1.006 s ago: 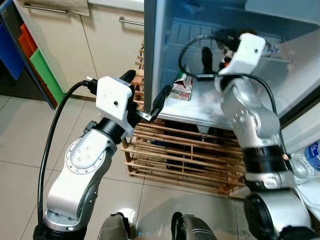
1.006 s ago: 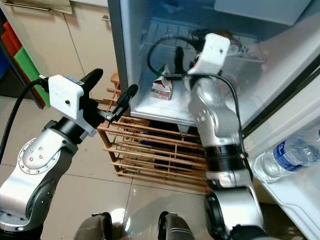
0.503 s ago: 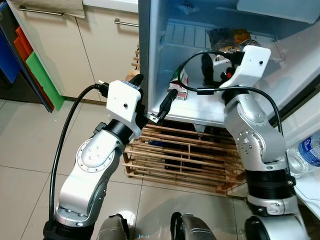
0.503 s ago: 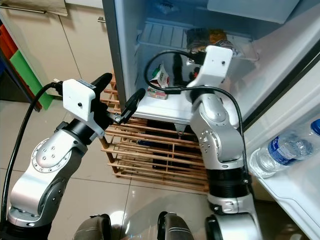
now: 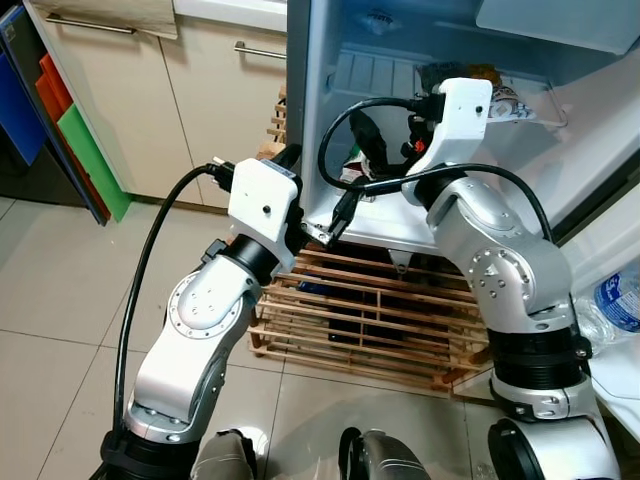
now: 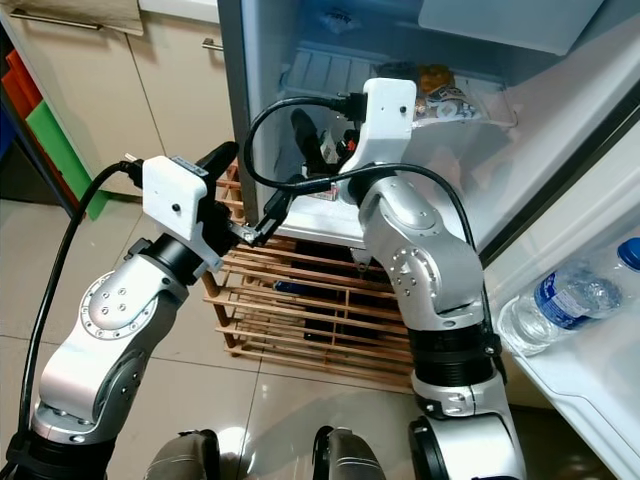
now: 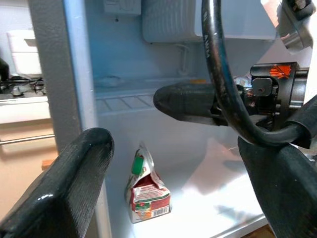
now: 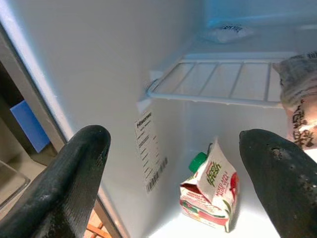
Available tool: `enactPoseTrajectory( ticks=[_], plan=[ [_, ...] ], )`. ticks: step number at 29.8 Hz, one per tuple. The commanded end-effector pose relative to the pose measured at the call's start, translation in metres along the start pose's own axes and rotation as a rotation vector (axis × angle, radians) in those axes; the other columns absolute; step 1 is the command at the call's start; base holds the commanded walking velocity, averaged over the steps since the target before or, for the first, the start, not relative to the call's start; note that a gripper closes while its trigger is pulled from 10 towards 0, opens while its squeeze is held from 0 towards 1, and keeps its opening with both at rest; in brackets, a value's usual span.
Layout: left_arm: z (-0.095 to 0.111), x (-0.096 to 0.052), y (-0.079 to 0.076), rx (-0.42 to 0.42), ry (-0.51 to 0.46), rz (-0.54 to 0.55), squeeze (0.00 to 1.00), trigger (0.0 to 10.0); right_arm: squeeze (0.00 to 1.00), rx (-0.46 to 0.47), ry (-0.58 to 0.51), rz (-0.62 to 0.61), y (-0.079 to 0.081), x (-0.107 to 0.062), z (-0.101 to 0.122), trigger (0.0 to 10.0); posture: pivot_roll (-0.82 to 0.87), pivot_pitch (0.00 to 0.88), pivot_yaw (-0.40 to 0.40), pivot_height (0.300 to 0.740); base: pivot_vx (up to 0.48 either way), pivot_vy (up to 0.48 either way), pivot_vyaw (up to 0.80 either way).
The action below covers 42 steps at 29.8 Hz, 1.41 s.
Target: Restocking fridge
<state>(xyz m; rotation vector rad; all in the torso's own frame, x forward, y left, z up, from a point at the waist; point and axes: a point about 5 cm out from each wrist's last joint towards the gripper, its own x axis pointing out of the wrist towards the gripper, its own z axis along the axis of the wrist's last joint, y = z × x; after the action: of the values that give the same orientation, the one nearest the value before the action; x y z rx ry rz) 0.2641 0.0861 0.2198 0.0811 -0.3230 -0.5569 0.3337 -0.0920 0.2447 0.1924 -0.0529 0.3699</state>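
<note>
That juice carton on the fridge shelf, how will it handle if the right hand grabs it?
The carton looks creased and slumped at its top, so it is probably part empty, light, and likely to cave under a firm squeeze. It stands on a smooth white shelf, so a push may slide or tip it. The right hand is open, facing it.

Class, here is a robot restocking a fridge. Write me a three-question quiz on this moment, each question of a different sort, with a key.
1. True or false: the right hand is shut on the juice carton.
2. Where does the juice carton stand? A) on the wooden rack B) on the fridge's white shelf C) in the door beside the water bottle
3. Fill in: the carton's cap is ____.

Key
1. False: both the right hand and the left hand are open and hold nothing.
2. B
3. green
</note>
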Motion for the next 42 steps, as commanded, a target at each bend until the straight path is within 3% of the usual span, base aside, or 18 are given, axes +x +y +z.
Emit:
enactPoseTrajectory(
  ticks=[1,5,9,13,15,19,22,26,34,36,40,41,42],
  plan=[
    [0.003,0.004,-0.003,0.009,-0.024,-0.014,0.00,10.0,0.00,-0.001,-0.003,0.045,0.007,0.010,-0.003,10.0,-0.01,0.138,-0.062,0.740,0.000,0.000,0.00],
    [0.006,0.008,-0.008,0.019,-0.063,-0.027,0.00,10.0,0.00,0.029,-0.019,0.088,0.008,0.026,-0.007,10.0,0.00,0.142,-0.069,0.740,0.000,0.000,0.00],
    [0.004,0.013,-0.016,-0.038,-0.102,-0.035,0.00,10.0,0.00,0.009,-0.021,0.089,0.004,0.035,-0.010,10.0,0.01,0.151,-0.085,0.740,0.000,0.000,0.00],
    [0.005,0.014,-0.025,-0.076,-0.130,-0.074,0.00,10.0,0.00,-0.077,-0.025,0.061,0.000,0.045,-0.017,10.0,0.01,0.155,-0.086,0.740,0.000,0.000,0.00],
    [0.005,0.013,-0.024,-0.067,-0.131,-0.072,0.00,10.0,0.00,-0.147,-0.043,0.066,-0.002,0.049,-0.017,10.0,0.01,0.156,-0.086,0.740,0.000,0.000,0.00],
    [0.006,0.012,-0.022,-0.059,-0.134,-0.066,0.00,10.0,0.00,-0.195,-0.055,0.049,-0.008,0.050,-0.015,10.0,0.01,0.156,-0.089,0.740,0.000,0.000,0.00],
    [0.003,0.010,-0.018,-0.061,-0.126,-0.044,0.00,10.0,0.00,-0.266,-0.080,-0.046,-0.032,0.050,-0.012,10.0,0.01,0.157,-0.087,0.740,0.000,0.000,0.00],
    [0.002,0.009,-0.018,-0.062,-0.122,-0.042,0.00,10.0,0.00,-0.320,-0.125,-0.100,-0.045,0.051,-0.004,10.0,0.01,0.159,-0.087,0.740,0.000,0.000,0.00],
    [0.000,0.010,-0.019,-0.064,-0.113,-0.044,0.00,10.0,0.00,-0.434,-0.087,-0.195,-0.078,0.046,-0.007,10.0,0.01,0.156,-0.087,0.740,0.000,0.000,0.00],
    [0.000,0.011,-0.018,-0.063,-0.111,-0.045,0.00,10.0,0.00,-0.506,-0.081,-0.240,-0.089,0.043,-0.004,10.0,0.01,0.154,-0.087,0.740,0.000,0.000,0.00],
    [0.000,0.011,-0.019,-0.064,-0.112,-0.045,0.00,10.0,0.00,-0.584,-0.096,-0.284,-0.096,0.041,0.000,10.0,0.01,0.154,-0.087,0.740,0.000,0.000,0.00],
    [0.000,0.011,-0.019,-0.065,-0.112,-0.045,0.00,10.0,0.00,-0.632,-0.113,-0.325,-0.101,0.039,0.005,10.0,0.01,0.154,-0.085,0.740,0.000,0.000,0.00],
    [0.000,0.012,-0.019,-0.066,-0.112,-0.045,0.00,10.0,0.00,-0.740,-0.163,-0.401,-0.110,0.036,0.020,10.0,0.01,0.153,-0.084,0.740,0.000,0.000,0.00]
  ],
)
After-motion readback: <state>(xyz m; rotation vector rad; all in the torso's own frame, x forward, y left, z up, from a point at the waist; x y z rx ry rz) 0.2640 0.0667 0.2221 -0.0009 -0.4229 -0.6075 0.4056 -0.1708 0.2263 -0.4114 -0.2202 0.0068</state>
